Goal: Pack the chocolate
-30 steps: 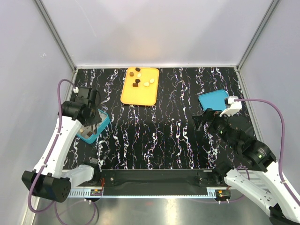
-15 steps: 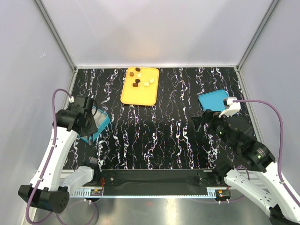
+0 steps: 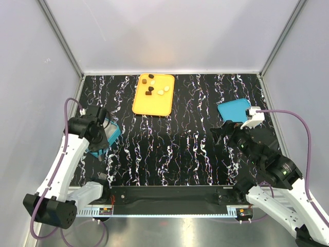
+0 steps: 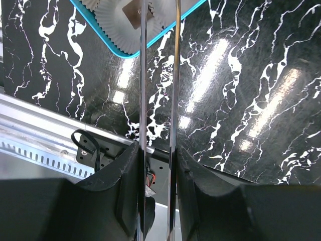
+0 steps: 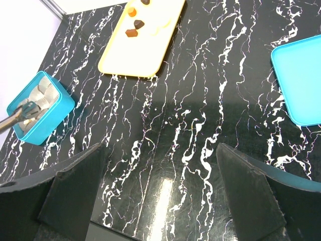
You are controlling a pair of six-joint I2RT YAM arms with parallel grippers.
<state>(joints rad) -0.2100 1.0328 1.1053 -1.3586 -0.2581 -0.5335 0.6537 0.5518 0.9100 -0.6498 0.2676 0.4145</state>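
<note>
The chocolate, small dark brown cubes (image 3: 148, 94) and pale cream rounds (image 3: 167, 88), is mostly unpacked. About 7 pieces lie close together at the far end of the flat orange plastic tray (image 3: 154, 105), and 1 brown piece (image 4: 131, 10) sits in a white pleated paper cup (image 4: 113, 17) inside the teal compartmented box (image 3: 114, 135). The left gripper (image 3: 105, 131) hangs over that box with its 2 thin metal blades narrowly apart. Nothing shows between them along the visible length, but the tips run past the edge of the wrist view, so whether they pinch anything cannot be told. They hang well above the brown piece. If they come down crookedly they could snag the pleats and drag the cup out, or flick the piece over the box wall. A sideways nudge could also slide the light box, which sits near the left edge of the black white-veined tabletop (image 3: 180, 149). The right gripper (image 5: 159, 150) is spread wide and empty above bare tabletop, between the tray and the flat teal lid (image 3: 234, 109). Its broad dark fingers look coarse for such tiny pieces. Closing on 1 would likely knock its neighbours, and the tray's low rim would hardly stop them rolling off. If both arms reach for the tray together, they may clash.
</note>
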